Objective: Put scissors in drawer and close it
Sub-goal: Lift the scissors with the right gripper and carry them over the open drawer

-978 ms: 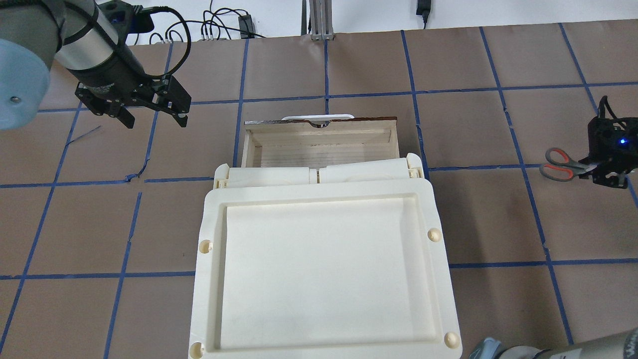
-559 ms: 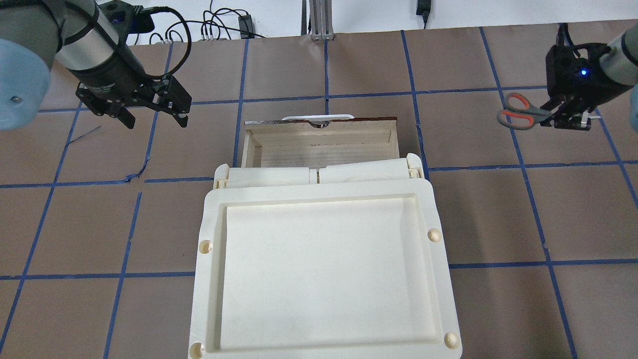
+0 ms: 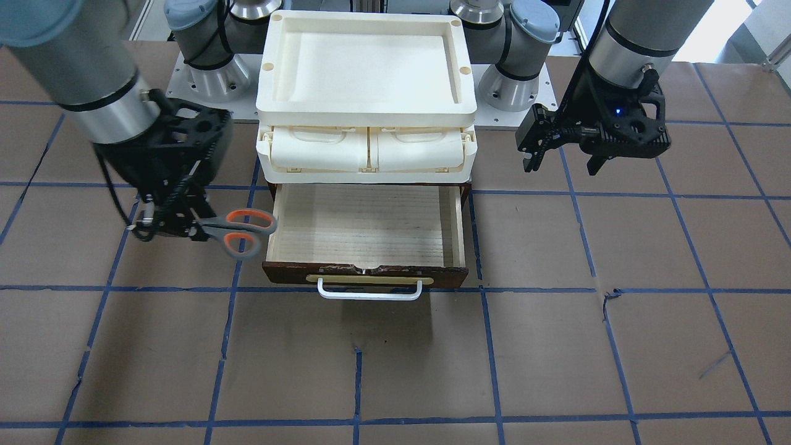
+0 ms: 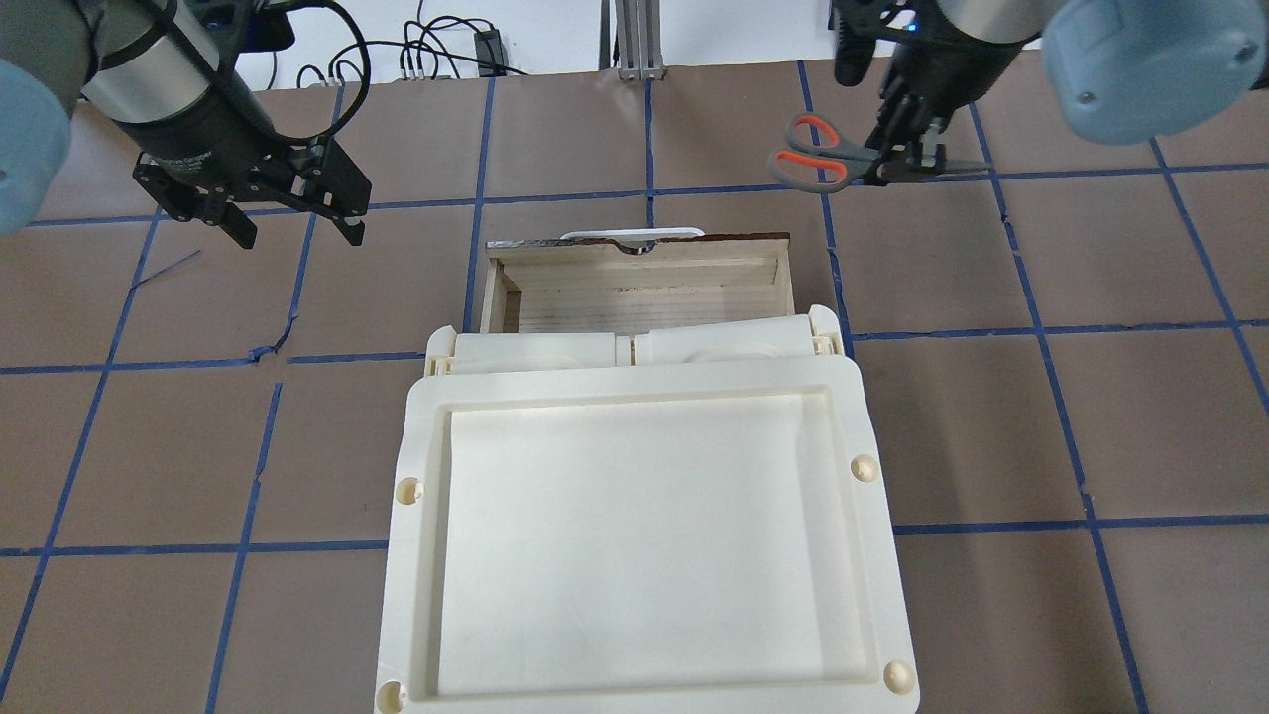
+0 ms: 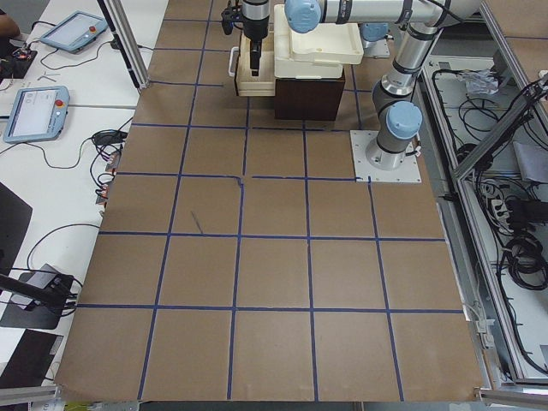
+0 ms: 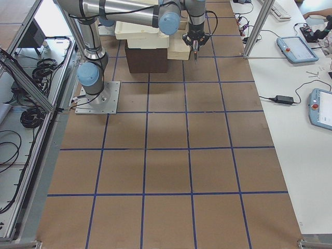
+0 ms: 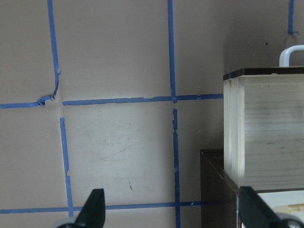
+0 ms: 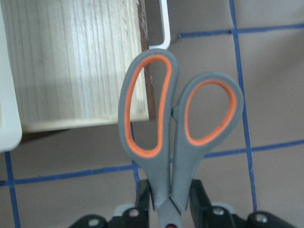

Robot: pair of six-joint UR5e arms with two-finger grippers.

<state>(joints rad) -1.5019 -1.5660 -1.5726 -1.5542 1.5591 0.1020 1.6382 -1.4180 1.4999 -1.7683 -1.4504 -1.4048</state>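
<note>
The scissors (image 4: 843, 157), grey with orange-lined loops, hang in my right gripper (image 4: 907, 164), which is shut on the blades. The handles point toward the drawer (image 4: 644, 297). The drawer is pulled open, with a bare pale wood floor, a dark front and a white bar handle. In the front-facing view the scissors (image 3: 217, 230) are held in the air beside the drawer's (image 3: 364, 222) side wall. In the right wrist view the loops (image 8: 164, 166) lie over the drawer's front corner (image 8: 71, 61). My left gripper (image 4: 299, 233) is open and empty, off the drawer's other side.
A cream plastic tray (image 4: 634, 375) sits on top of the dark cabinet, over two cream compartments (image 3: 321, 148) just above the drawer. In the left wrist view the drawer's side wall (image 7: 266, 128) stands to the right of my left gripper (image 7: 173, 213). Cables lie at the far table edge.
My right gripper has carried the scissors from the right side of the table up, away from the robot and leftward to beside the drawer's front corner. My left gripper has barely shifted.
</note>
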